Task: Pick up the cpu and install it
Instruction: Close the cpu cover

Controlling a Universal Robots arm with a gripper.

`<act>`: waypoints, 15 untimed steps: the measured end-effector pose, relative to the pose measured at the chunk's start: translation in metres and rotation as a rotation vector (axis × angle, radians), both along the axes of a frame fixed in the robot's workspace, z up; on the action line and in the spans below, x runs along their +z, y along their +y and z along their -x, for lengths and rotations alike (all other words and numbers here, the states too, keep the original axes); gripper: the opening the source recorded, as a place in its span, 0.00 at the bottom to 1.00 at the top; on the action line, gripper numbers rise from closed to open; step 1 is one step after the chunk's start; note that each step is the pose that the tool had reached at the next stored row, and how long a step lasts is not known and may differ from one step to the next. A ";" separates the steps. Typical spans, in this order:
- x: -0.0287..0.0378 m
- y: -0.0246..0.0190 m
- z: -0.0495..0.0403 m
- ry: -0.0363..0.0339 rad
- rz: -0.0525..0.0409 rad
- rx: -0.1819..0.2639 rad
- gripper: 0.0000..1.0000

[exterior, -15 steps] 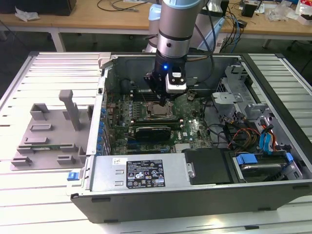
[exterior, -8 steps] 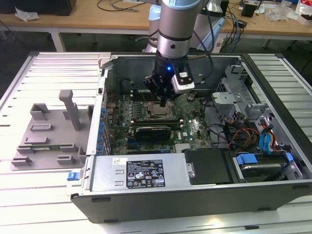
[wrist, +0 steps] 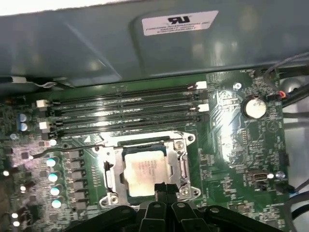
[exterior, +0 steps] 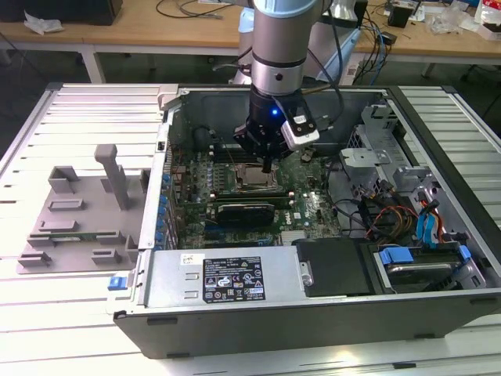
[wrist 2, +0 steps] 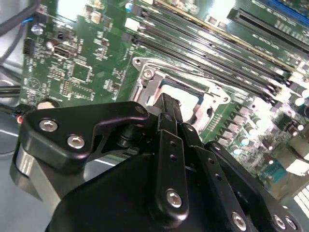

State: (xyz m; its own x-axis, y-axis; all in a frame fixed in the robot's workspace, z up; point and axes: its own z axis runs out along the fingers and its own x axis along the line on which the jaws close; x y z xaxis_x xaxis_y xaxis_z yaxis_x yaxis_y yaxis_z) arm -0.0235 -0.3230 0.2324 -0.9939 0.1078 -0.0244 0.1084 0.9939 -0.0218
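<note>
The cpu [wrist: 141,171], a small pale silvery square, lies flat inside the metal-framed socket [wrist: 108,176] on the green motherboard [wrist: 231,140]. In the exterior view the cpu [exterior: 254,178] shows as a pale patch in the middle of the open computer case. My gripper [wrist: 164,188] hangs just above one edge of the cpu, its black fingers pressed together with nothing between them. In the second wrist view the gripper [wrist 2: 166,102] points down at the socket frame [wrist 2: 145,72]. From the exterior view the gripper [exterior: 266,165] is right over the socket.
Rows of memory slots [wrist: 125,113] run beside the socket. The case wall [exterior: 166,141] and a black card [exterior: 246,210] hem in the board. A drive cage with cables [exterior: 415,223] stands at the exterior view's right. A grey slotted tray [exterior: 78,211] lies outside the case.
</note>
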 end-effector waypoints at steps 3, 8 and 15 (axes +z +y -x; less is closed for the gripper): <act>-0.0015 -0.0006 0.0096 -0.0143 -0.0003 0.019 0.11; -0.0028 -0.0008 0.0097 -0.0140 -0.0004 0.115 0.11; -0.0036 -0.0007 0.0203 -0.0142 -0.0008 0.116 0.11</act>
